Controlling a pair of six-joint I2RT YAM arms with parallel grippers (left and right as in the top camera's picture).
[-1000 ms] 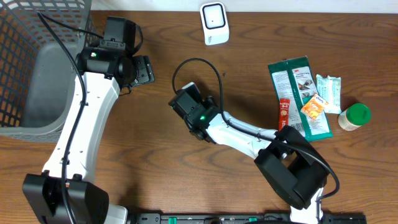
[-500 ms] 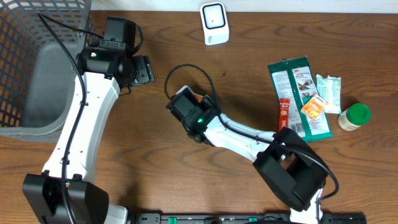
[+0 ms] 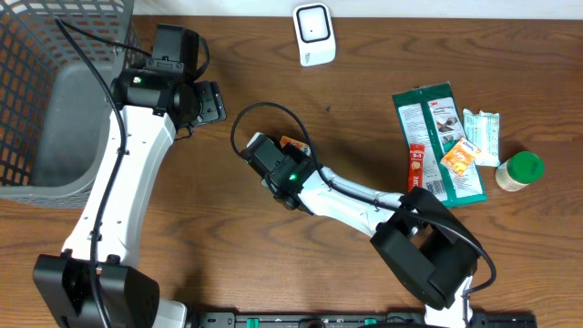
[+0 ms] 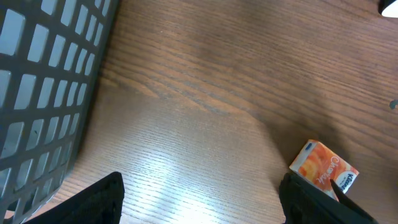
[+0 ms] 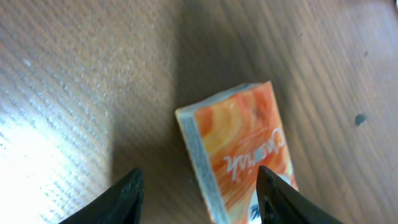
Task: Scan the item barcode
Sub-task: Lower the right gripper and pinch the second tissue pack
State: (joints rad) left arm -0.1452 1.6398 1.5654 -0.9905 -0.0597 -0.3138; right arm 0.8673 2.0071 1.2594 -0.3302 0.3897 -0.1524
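The item is a small orange pack (image 5: 239, 149) with white script, lying flat on the wooden table. My right gripper (image 5: 200, 175) hangs over it, jaws open around it. A strip of bare table shows between the left finger (image 5: 121, 199) and the pack's edge, while the right finger overlaps its far side. From overhead only a corner of the pack (image 3: 291, 143) peeks out beside the right gripper (image 3: 276, 153). My left gripper (image 4: 202, 182) stands wide open over bare table, with the pack (image 4: 323, 168) just past its right finger. The white scanner (image 3: 312, 34) stands at the table's back edge.
A grey wire basket (image 3: 36, 64) fills the back left corner. At the right lie a green pouch (image 3: 437, 137), a red stick pack (image 3: 416, 169), a white packet (image 3: 482, 135), a small orange sachet (image 3: 459, 157) and a green-lidded jar (image 3: 520, 170).
My right gripper has shifted left and a little toward the front, and its jaws have narrowed. A corner of the orange pack now shows beside it. The left arm has not moved.
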